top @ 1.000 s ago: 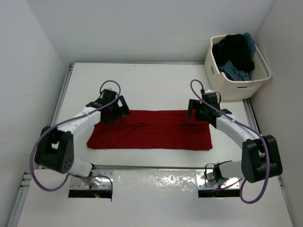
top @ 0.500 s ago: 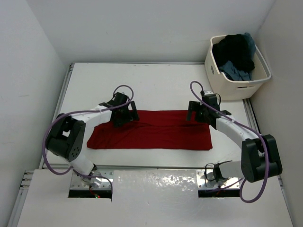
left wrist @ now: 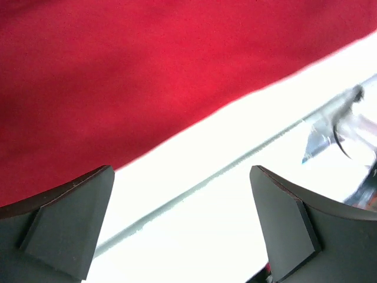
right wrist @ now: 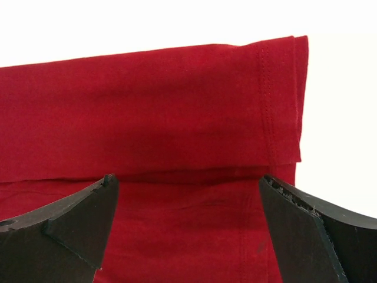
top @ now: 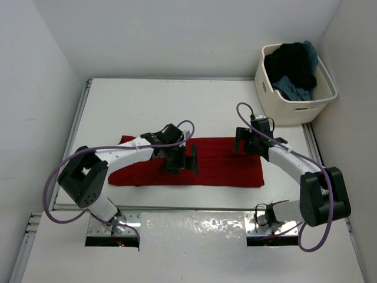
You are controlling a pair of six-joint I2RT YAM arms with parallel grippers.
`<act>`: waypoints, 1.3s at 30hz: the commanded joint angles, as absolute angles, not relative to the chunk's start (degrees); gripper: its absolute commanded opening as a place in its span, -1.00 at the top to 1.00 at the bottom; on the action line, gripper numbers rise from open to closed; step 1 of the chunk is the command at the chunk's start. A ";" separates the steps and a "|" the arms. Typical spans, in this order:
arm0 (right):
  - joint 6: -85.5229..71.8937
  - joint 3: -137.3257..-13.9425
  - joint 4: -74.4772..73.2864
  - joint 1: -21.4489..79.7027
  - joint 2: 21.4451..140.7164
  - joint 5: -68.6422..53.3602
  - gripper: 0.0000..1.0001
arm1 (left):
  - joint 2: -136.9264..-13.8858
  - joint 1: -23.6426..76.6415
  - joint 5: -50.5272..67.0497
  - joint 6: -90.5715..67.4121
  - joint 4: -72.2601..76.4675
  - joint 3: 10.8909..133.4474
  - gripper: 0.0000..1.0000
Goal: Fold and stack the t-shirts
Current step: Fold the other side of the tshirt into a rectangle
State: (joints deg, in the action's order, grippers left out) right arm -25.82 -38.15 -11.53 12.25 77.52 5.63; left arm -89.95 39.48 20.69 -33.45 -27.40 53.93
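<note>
We hover over the red t-shirt [top: 227,166] toward the bench's [top: 177,106] near edge; left gripper [top: 184,160] and right gripper [top: 245,141] both released.

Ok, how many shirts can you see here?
3: red shirt folded on the table, black shirt and blue-grey shirt heaped in the tub; others may lie hidden beneath.
</note>
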 commanded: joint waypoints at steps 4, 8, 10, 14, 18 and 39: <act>-24.96 -39.46 -11.16 12.39 77.25 7.38 -0.98 | -84.47 40.17 13.40 -28.65 -35.41 62.31 -0.99; -24.52 -40.52 -11.08 12.39 78.40 5.89 -0.98 | -82.97 37.71 2.81 -31.28 -37.10 61.72 -0.99; -23.65 -40.52 -10.29 12.48 78.31 3.97 -0.98 | -83.76 33.24 2.99 -31.82 -35.07 60.04 -0.99; -13.57 -40.87 -7.82 17.65 77.09 -7.55 -0.98 | -83.68 23.22 0.88 -34.62 -31.57 56.01 -0.99; -12.47 -40.78 -0.37 27.23 76.02 -17.60 -0.98 | -82.09 19.07 -1.47 -36.30 -18.40 51.60 -0.99; -38.85 -54.31 34.02 46.23 109.86 -27.34 -0.34 | -92.46 11.78 -2.11 -39.73 -2.73 43.51 -0.99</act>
State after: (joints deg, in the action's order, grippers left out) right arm -36.38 -51.75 29.04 45.43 110.00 -27.18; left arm -92.20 12.25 -1.83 -39.35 -4.91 45.12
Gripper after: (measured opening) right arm 0.686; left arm 0.997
